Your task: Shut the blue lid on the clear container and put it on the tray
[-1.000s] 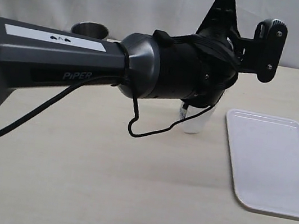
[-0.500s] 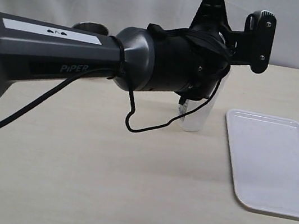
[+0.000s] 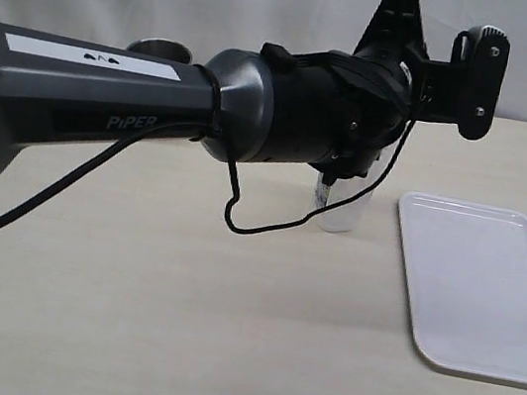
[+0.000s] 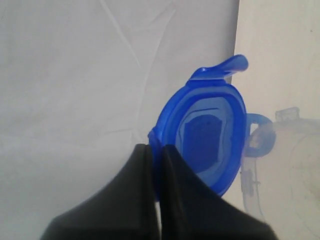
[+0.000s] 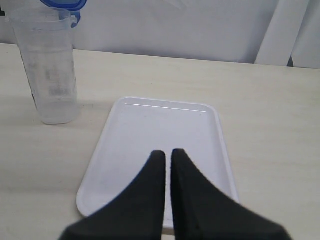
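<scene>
The left pincer [image 4: 155,150] has its two dark fingers pressed almost together on the rim of the blue lid [image 4: 205,132], gripping it by the edge. The lid stands out past the fingertips with its hollow underside facing the wrist camera and one flap sticking up. The clear container [image 4: 295,170] sits just beyond the lid on the far side from the pincer, its rim close to the lid's edge. Whether the two touch cannot be told.

Compared with half a second ago, the left arm [image 3: 77,108] has swung its wrist a little towards the tray side, so the camera bracket stands further that way. Less of the container shows beneath the wrist now, only its lower part. Its base rests on the same spot of the table [image 3: 173,324]. The loose cable [image 3: 269,226] hangs below the wrist much as before.

The right pincer [image 5: 165,152] holds nothing, and only a thin slit shows between its fingers. It hovers short of the tray [image 5: 150,125], which lies flat and unmoved. From this pincer, the container stands well ahead and off to one side, beyond the tray's corner, with the blue lid perched at its top.
</scene>
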You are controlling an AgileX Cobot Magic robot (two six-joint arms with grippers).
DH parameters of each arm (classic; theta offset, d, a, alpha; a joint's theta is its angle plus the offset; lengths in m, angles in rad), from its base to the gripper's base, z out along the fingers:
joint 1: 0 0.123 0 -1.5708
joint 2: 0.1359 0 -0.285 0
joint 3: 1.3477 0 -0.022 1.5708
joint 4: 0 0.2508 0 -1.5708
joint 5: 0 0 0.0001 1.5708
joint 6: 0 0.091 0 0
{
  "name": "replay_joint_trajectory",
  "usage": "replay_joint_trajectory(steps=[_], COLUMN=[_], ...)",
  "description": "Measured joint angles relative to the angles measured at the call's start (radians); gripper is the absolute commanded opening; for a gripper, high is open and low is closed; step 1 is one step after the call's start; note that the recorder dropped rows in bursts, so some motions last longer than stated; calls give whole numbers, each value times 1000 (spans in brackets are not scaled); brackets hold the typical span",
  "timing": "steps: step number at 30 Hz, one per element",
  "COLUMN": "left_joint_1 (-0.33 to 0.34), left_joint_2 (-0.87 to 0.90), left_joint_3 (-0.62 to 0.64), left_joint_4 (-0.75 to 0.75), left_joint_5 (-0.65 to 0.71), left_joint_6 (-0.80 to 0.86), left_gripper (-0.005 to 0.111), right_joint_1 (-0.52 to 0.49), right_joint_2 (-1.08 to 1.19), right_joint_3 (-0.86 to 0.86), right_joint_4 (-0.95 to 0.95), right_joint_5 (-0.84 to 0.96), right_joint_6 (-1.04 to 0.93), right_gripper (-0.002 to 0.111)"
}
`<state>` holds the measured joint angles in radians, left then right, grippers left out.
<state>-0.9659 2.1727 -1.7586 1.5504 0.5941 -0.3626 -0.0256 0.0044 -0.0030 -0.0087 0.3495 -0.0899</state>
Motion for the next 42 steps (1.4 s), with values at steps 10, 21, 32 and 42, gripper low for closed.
replay_joint_trajectory(steps=[10,21,32,42], left_joint_1=[0,0,0,-11], left_joint_2=[0,0,0,0], left_joint_3=[0,0,0,0], left_joint_4=[18,75,82,92], left_joint_5=[4,27,31,40], left_joint_6=[-2,-55,-64,-70], left_gripper=[0,0,0,0], right_joint_1=[0,0,0,0], right_joint_2=[0,0,0,0], right_joint_3=[0,0,0,0], right_joint_4=[0,0,0,0], right_joint_5=[0,0,0,0], right_joint_6=[0,0,0,0], right_gripper=[4,4,4,4])
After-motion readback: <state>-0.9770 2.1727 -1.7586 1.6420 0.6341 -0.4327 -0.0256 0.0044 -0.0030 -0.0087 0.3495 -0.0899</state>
